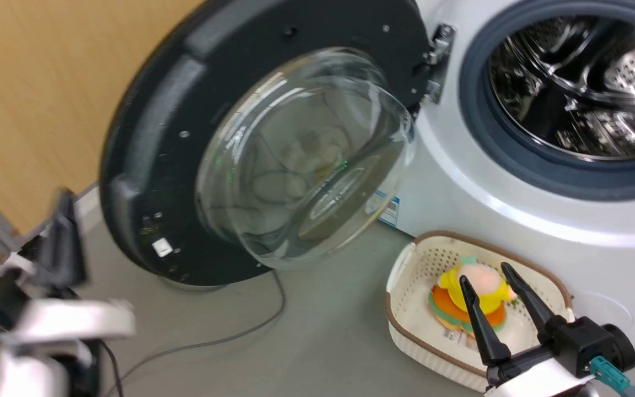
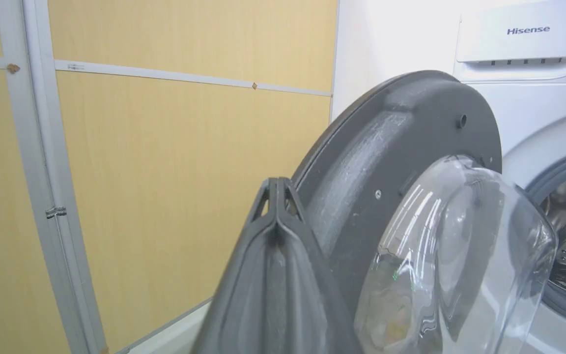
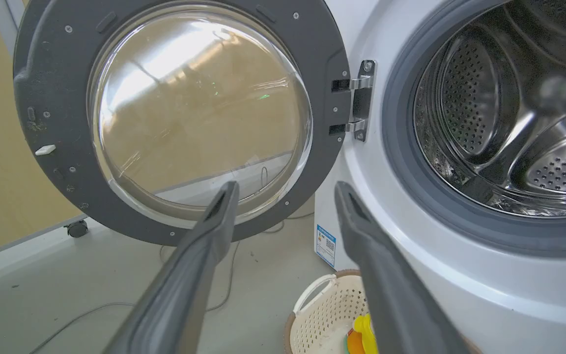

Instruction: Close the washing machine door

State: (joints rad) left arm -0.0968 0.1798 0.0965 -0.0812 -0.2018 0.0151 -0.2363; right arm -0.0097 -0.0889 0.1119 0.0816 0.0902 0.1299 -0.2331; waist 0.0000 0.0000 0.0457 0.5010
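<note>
Washing machine door (image 1: 152, 138): wide open, at 9 o'clock of the drum opening in the head view. The matte inner face and bulging glass bowl (image 1: 301, 160) look toward the camera. The metal hinge (image 1: 439, 60) is at the door's 3 o'clock edge, fixed to the washing machine (image 1: 488, 187). The steel drum (image 1: 587, 82) is exposed inside the grey gasket (image 1: 480, 127).

Left gripper (image 2: 277, 184): fingers pressed together, nothing between them. The tip is up against the door's free rim at its 9 o'clock side. Cannot tell whether it is touching.

Step in hand, as I judge it: get the shut fingers onto the outer face near the free rim, far from the hinge. Then push toward 3 o'clock along the hinge arc, keeping contact flat. Stay off the glass, and finish with a firm press so the latch catches.

Right gripper (image 1: 485, 274): fingers spread, holding nothing. It is at 5 o'clock of the door, above the cream basket (image 1: 405, 298).

In the way:
- The right gripper looks to lie in the bowl's sweep and is better pulled clear first.
- The basket, with a bright toy (image 1: 488, 300) in it, sits on the floor against the machine's foot, below the opening. Clearance under the door's lower rim is unclear.
- A grey cable (image 1: 229, 336) trails on the floor at the door's 6 o'clock, low enough not to matter.
- A wood panel wall (image 1: 31, 82) stands at 9 o'clock, leaving little room behind the door.
</note>
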